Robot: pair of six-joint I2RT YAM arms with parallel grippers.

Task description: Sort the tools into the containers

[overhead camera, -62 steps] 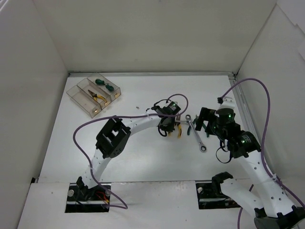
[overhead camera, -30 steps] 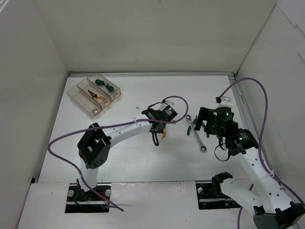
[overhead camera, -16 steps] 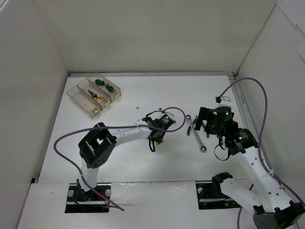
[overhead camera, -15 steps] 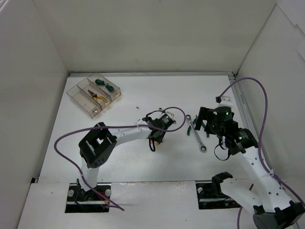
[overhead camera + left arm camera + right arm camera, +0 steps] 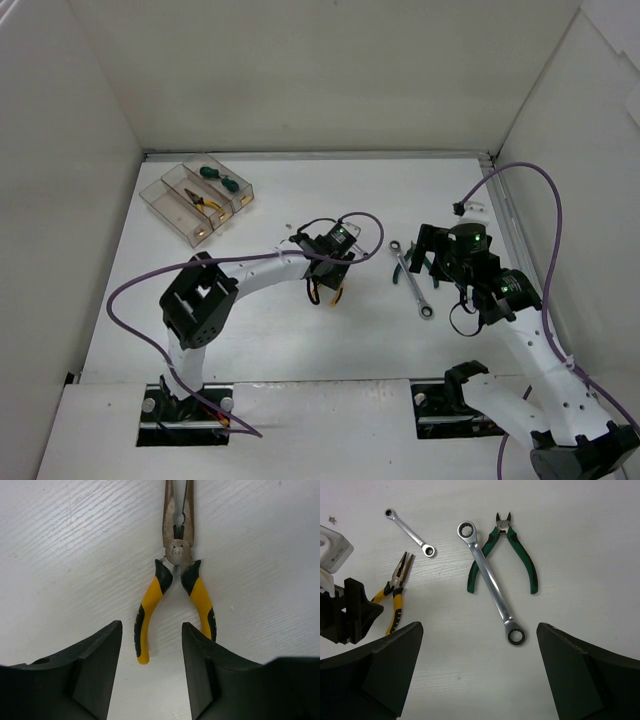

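Left gripper (image 5: 151,628) is spread, holding nothing, poised over the yellow-handled pliers (image 5: 176,554). The handle ends lie just ahead of its fingertips, one inside the gap and the other lined up with the right finger, nose pointing away. I'd centre sideways first, drop straight down, bracket both handles near the pivot, then close. The handles are splayed, so expect them to squeeze together. The pliers lie flat on the table (image 5: 60,540) and have a long slim bare-metal nose and yellow grips with black inserts. Right gripper (image 5: 479,627) gapes wide above a long wrench (image 5: 491,591), gripping nothing.

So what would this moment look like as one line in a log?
left gripper: open, over yellow pliers on table | right gripper: open, above long wrench and green cutters
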